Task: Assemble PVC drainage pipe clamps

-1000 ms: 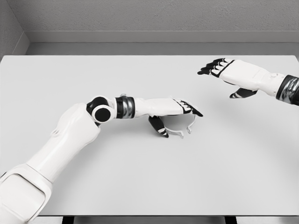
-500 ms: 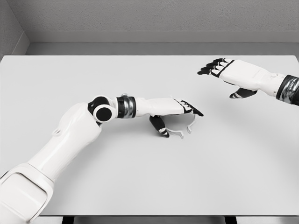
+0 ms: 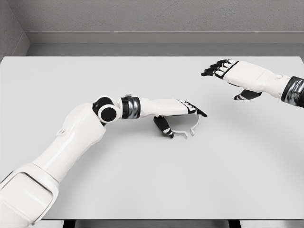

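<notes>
The white table [image 3: 142, 180] fills nearly the whole head view, its far edge running straight below a grey wall [image 3: 156, 16] and its near edge showing at the bottom. Wide bare surface lies on every side of the work spot, most of it toward the near right and far left.

The left hand [image 3: 178, 114] reaches from the lower left to the table's middle. Its fingers stretch out nearly flat to the right, thumb dropped below, loosely spread over the pipe clamp [image 3: 187, 129] rather than closed on it. Whether any fingertip touches the clamp I cannot tell. The clamp, a thin white open ring, lies flat on the table just under and to the near left of those fingers.

The right hand [image 3: 237, 78] hovers at the far right, well apart from the clamp, fingers extended leftward and relaxed, holding nothing.
</notes>
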